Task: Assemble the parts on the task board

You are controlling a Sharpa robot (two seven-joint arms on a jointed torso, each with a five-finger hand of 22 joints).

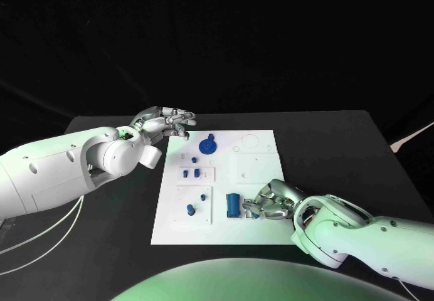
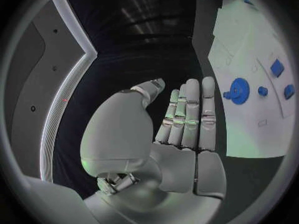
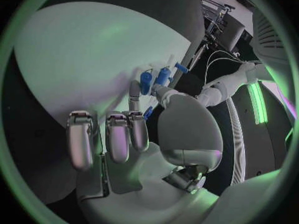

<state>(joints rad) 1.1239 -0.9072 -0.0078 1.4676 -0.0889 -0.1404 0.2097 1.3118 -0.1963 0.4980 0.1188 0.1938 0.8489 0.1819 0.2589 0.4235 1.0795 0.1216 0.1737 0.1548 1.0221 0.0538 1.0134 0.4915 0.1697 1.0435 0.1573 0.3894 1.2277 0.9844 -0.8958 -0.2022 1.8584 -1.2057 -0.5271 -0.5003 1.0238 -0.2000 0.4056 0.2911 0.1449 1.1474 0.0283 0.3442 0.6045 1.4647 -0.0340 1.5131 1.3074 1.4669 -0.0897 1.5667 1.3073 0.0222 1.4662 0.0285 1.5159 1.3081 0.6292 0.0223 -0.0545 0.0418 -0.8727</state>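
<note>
We see the white task board (image 1: 258, 235) lying in the middle of the black surface (image 1: 344, 150), with small blue parts spread over it. Toward its far end sits a blue gear (image 1: 208, 147), which also shows in the left wrist view (image 2: 238, 89); nearer the middle are a few small blue pieces (image 1: 192, 172), and closer to the robot another small blue peg (image 1: 190, 209) stands in a raised white block. A blue cylinder (image 1: 234, 203) lies on the near part of the board, just beside our right robot hand (image 1: 274, 202). That right robot hand is raised above the board with its fingers curled in toward the cylinder; in the right wrist view its fingertips (image 3: 135, 93) lie close against blue parts (image 3: 154, 78), but we cannot tell whether they actually pinch one. Our left robot hand (image 1: 163, 122) hovers above the surface beside the board's far left corner; the left wrist view shows its fingers (image 2: 187, 112) straight and side by side, holding nothing.
</note>
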